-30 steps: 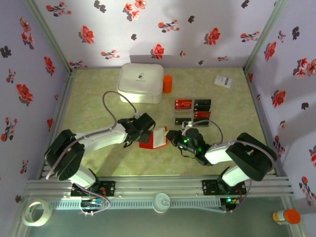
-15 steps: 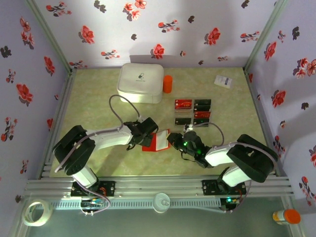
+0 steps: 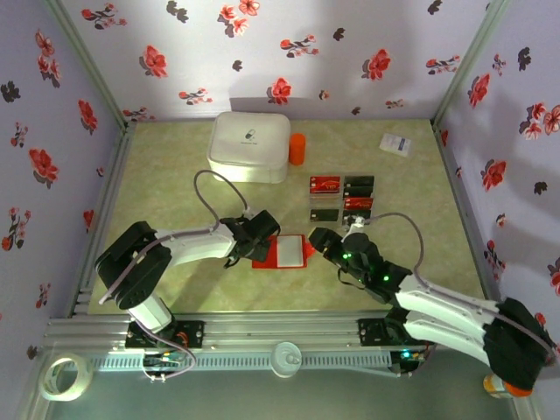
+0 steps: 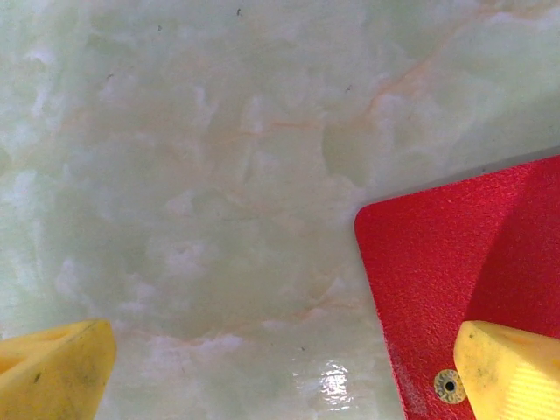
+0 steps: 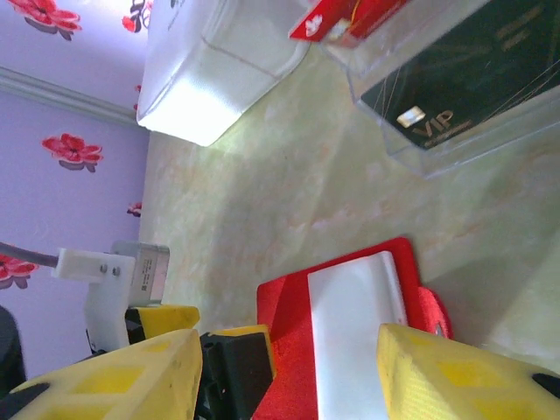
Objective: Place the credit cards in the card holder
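The red card holder (image 3: 282, 252) lies open on the table, its pale inside (image 5: 350, 328) facing up. My left gripper (image 3: 254, 236) stands wide open at its left edge, and in the left wrist view one yellow fingertip (image 4: 512, 374) rests over the red cover (image 4: 446, 262). My right gripper (image 3: 317, 241) is at the holder's right edge, fingers apart, with nothing clamped between them. Several credit cards (image 3: 341, 199), red and black, lie in a small grid behind it. A black VIP card (image 5: 446, 96) lies in a clear sleeve.
A big white rounded box (image 3: 249, 145) and an orange cylinder (image 3: 297, 149) stand at the back. A small white box with blue print (image 3: 396, 143) lies at the back right. Flowered walls close in three sides.
My right gripper has opened and let go of the card holder, which dropped from tilted to flat. The right arm stretched out to the right. The left gripper came down onto the holder's left edge.
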Tool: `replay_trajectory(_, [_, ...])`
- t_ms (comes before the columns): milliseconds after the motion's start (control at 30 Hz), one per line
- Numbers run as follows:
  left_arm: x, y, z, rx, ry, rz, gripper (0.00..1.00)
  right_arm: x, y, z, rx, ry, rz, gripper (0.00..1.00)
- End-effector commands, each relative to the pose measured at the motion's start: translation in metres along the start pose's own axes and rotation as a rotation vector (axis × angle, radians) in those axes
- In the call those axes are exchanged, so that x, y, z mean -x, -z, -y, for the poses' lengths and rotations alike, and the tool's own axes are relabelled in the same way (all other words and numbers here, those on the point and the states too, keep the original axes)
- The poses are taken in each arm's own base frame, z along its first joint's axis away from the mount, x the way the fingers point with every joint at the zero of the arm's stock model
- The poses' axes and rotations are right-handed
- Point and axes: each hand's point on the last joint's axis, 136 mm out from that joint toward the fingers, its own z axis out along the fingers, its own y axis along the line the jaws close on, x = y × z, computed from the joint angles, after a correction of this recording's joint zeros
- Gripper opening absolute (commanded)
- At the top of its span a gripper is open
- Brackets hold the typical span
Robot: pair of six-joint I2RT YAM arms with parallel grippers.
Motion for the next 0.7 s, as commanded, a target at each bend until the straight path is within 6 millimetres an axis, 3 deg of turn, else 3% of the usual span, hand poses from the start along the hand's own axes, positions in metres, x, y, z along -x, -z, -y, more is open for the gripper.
replay_trajectory(0, [-0.002,0.002,0.001,-0.001,0.013,0.007,1.0,0.001,0.012,0.027,-0.158,0.108,-0.011,0.53])
replay_trajectory(300, [-0.002,-0.006,0.002,0.008,0.0,0.013,1.0,-0.017,-0.015,0.002,-0.147,0.19,-0.163,0.4])
replay_trajectory(400, [-0.002,-0.008,0.003,0.016,-0.005,0.012,1.0,-0.019,-0.026,0.0,-0.166,0.214,-0.182,0.27])
replay_trajectory(533, [-0.003,-0.009,0.002,0.024,0.002,0.006,1.0,-0.022,-0.037,0.008,-0.21,0.225,-0.202,0.11])
replay_trajectory(667, [-0.002,-0.007,0.001,0.028,0.014,0.012,1.0,-0.029,-0.044,0.028,-0.263,0.231,-0.229,0.03])
